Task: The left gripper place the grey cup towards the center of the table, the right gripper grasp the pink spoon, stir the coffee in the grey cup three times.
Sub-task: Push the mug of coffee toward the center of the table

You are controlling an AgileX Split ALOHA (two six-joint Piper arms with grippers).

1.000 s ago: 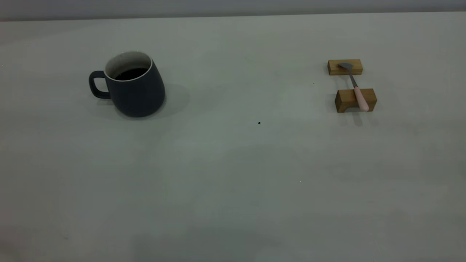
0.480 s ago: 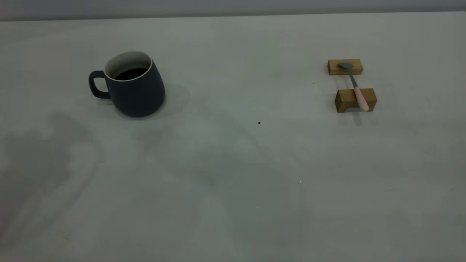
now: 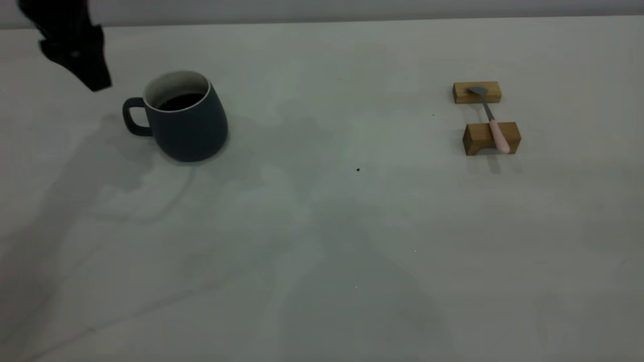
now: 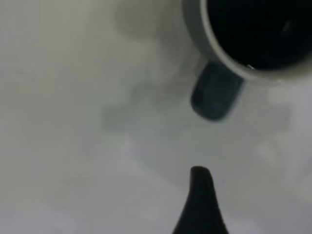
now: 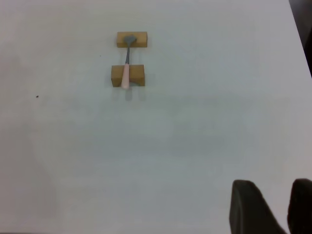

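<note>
Exterior view: the black left gripper (image 3: 93,83) hangs above the off-white table (image 3: 322,241), up and to the left of the dark slate-grey cup (image 3: 187,123), apart from its loop handle; whether its fingers are spread cannot be told. Dark coffee (image 3: 181,101) fills the cup. Well to the right, the slim pink spoon (image 3: 493,123) bridges two tan wooden blocks (image 3: 490,138).

Left wrist view: one black fingertip (image 4: 201,183) points at the cup's handle (image 4: 214,97), not touching.

Right wrist view: the right gripper (image 5: 274,202) shows two black fingers (image 5: 248,204) slightly apart, clamping nothing, with the spoon (image 5: 126,73) far off.
</note>
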